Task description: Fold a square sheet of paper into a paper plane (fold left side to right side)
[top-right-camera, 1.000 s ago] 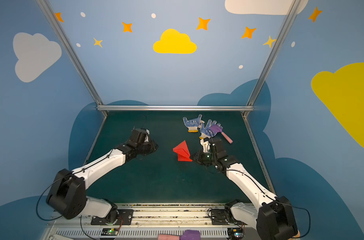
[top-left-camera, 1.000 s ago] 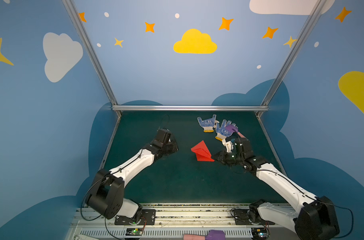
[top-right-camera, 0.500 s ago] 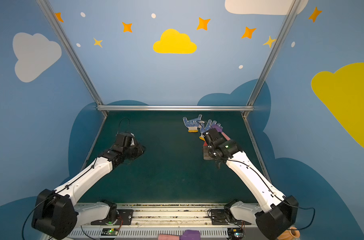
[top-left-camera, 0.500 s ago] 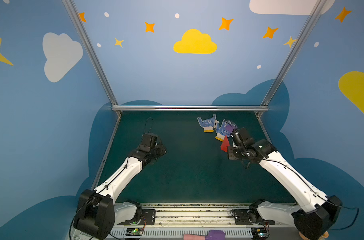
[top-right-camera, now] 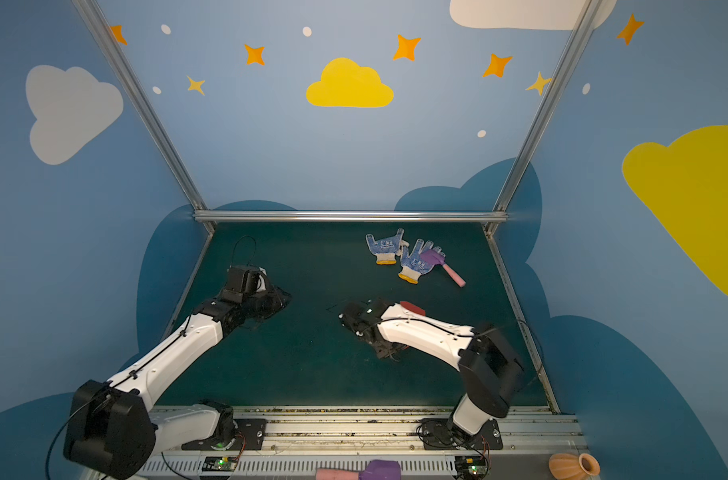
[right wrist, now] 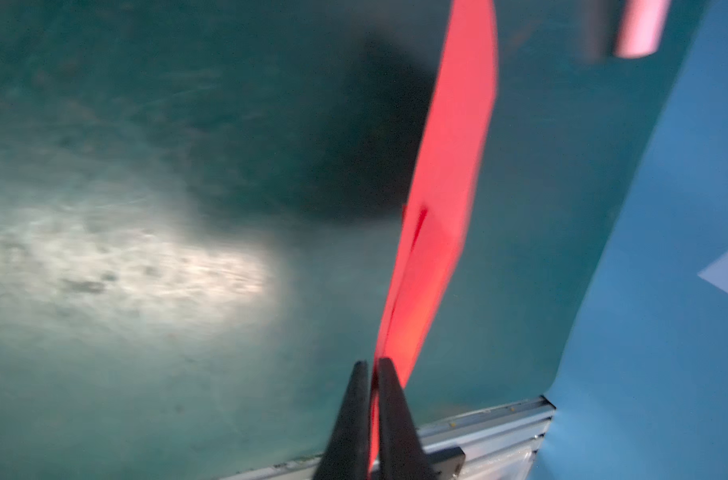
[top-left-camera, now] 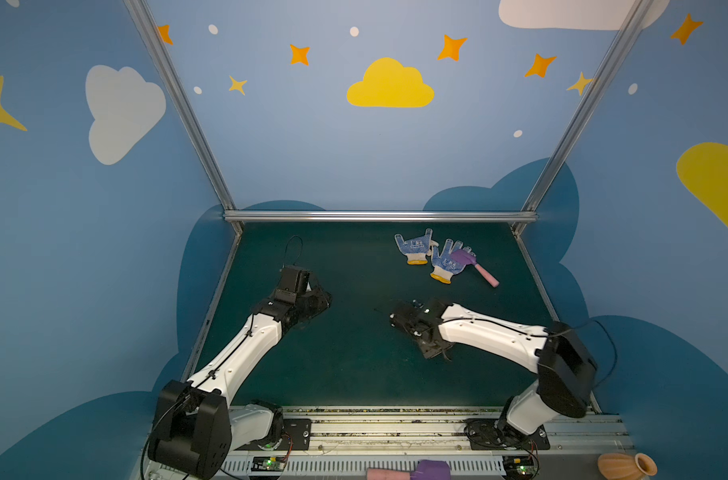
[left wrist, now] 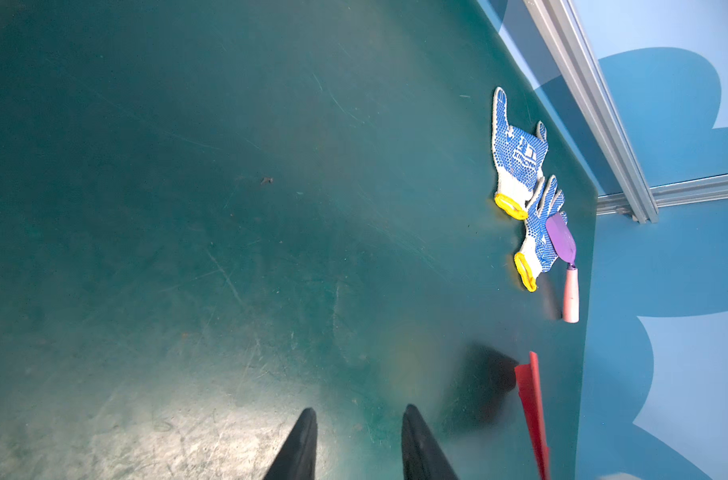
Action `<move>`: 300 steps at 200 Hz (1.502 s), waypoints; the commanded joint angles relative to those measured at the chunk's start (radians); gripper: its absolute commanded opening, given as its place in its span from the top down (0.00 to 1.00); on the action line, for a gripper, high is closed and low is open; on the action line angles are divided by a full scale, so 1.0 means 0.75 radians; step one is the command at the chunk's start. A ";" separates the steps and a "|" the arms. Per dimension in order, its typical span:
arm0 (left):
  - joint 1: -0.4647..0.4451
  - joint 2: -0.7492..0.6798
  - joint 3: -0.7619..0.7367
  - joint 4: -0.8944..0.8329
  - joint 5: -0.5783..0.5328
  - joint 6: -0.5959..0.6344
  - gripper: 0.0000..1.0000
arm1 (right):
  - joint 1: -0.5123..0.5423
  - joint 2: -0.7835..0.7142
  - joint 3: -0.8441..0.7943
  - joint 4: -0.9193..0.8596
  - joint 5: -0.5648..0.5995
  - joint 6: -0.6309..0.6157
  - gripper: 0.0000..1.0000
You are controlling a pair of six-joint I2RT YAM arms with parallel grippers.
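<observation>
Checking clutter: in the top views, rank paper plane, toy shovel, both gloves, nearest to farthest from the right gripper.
1. paper plane, between the jaws of the right gripper.
2. toy shovel and glove under its head, farther back: too close to call.
3. other glove, farthest back, leftmost.

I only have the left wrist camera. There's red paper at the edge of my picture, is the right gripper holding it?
Observer: Yes. In the right wrist view the paper plane juts from the right gripper, pinched between its fingers.
Operator: Where is my own gripper?
Observer: In a top view the left gripper is over the table's left half, well apart from the right arm.
Operator: Anything off the table?
Observer: An orange vase sits beyond the front rail, at the right corner.
</observation>
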 commanded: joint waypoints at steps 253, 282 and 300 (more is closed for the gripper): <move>-0.405 0.205 0.072 0.084 0.054 0.008 0.26 | -0.669 -0.248 -0.642 0.932 -0.976 0.096 0.97; -0.426 0.243 0.097 0.085 0.085 -0.001 0.26 | -0.546 -0.228 -0.669 1.048 -0.964 0.284 0.97; -0.449 0.254 0.101 0.093 0.090 -0.005 0.26 | -0.468 -0.194 -0.644 1.118 -0.962 0.382 0.99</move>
